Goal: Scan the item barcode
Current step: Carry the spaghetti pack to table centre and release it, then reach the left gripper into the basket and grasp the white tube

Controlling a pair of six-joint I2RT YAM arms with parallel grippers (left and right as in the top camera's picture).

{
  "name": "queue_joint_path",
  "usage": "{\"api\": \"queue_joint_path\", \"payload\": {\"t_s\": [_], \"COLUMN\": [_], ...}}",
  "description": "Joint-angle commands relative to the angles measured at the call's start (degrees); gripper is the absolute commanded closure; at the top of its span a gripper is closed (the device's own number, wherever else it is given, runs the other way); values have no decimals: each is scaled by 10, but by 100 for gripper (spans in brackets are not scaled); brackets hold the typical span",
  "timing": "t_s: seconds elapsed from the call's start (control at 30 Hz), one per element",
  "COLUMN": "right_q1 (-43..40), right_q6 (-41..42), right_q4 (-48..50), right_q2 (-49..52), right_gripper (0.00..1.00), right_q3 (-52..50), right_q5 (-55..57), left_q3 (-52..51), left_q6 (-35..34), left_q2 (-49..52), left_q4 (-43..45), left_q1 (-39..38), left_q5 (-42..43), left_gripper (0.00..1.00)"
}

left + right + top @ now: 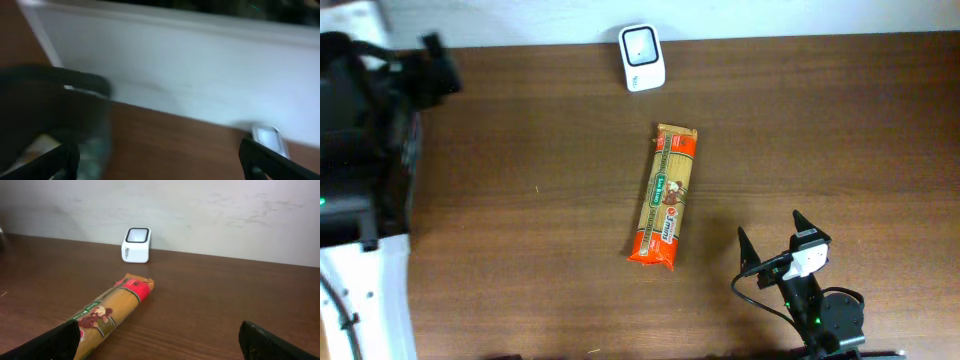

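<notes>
The right gripper [770,228] stands open and empty near the front edge of the table [520,200]. The pasta packet [666,195] lies flat just beyond it, mid-table, its far end towards the white scanner [642,57] by the wall. The left gripper [155,157], fingers spread wide, hangs well off to the left, holding nothing.

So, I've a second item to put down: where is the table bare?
Bare wood lies left of the pasta packet, up to the left arm, and right of the scanner. Crowded only lower right, by the open right gripper.
</notes>
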Motion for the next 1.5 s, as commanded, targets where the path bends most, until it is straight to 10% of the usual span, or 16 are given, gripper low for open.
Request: {"api": "queue_joint_path", "payload": {"t_s": [0.0,0.23,0.97,1.0,1.17,1.47], "right_q1": [-3,-3,-3,-3,-3,-3], "right_q6": [0,0,0,0,0,0], "right_q4": [-1,-1,-1,-1,-1,-1], "right_q2": [-4,-4,-4,-4,-4,-4], "right_gripper": [1,1,1,1,1,1], "right_q3": [-4,-4,-4,-4,-4,-4], "right_q5": [-3,-3,-3,-3,-3,-3], "left_q3": [12,11,9,9,9,13], "left_q6": [11,139,222,222,222,165], "left_q2": [-1,116,434,455,478,254], "left_q4": [0,-33,-62,-61,-53,-20], "left_q1": [130,311,360,360,359,321], "left_q5": [-22,-22,-22,-22,-22,7], "left_gripper": [1,3,11,14,100,100]}}
